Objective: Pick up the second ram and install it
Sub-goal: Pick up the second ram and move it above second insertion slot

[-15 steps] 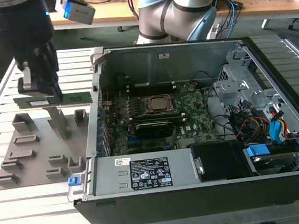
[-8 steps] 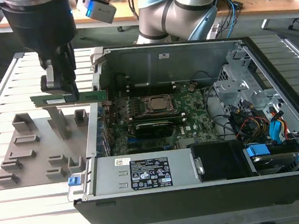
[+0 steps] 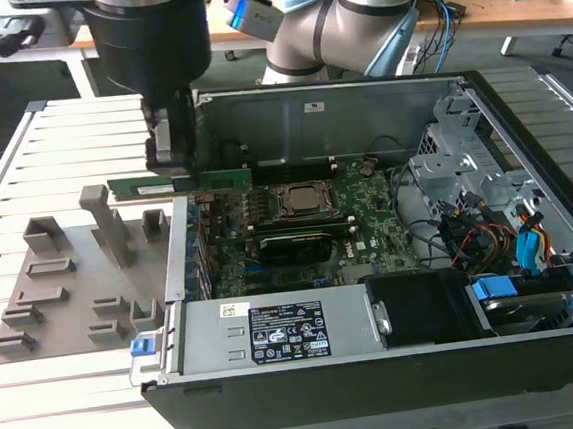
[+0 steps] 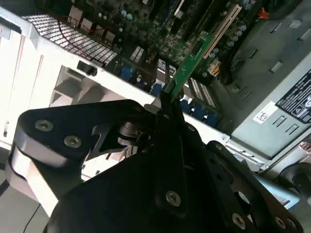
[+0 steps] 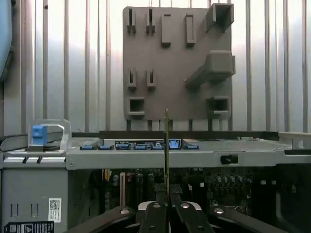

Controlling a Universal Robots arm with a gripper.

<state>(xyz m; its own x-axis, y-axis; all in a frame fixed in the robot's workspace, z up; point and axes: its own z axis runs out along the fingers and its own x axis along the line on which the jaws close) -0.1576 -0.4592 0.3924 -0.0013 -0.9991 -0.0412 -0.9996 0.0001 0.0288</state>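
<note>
1. While the arm hangs over the open computer case (image 3: 356,93), I see the gripper (image 3: 175,172) clamped shut on the green memory stick (image 3: 178,184), holding it at about the middle of its length.
2. That stick is up in the air and lying level. It sits above the case edge on the exterior view's left, close to the case's back wall. The grey holder plate (image 3: 63,294) lies on the bench (image 3: 63,415) beside the case, well apart from the stick.
3. In the first wrist view the stick (image 5: 166,141) is edge-on, rising straight from between the fingertips of the gripper (image 5: 166,196). It looks square, but the hold is a narrow pinch on a thin card. I judge a knock could tilt it in the grip.
4. Both ends overhang the gripper. If the arm drops off line, I think an end could catch the case rim or the back wall.
5. The circuit board (image 3: 299,243) below is crowded. If the stick goes down crooked or the wrong way round, a push could bend it or strain the board. I cannot tell from here which way its notch faces.
</note>
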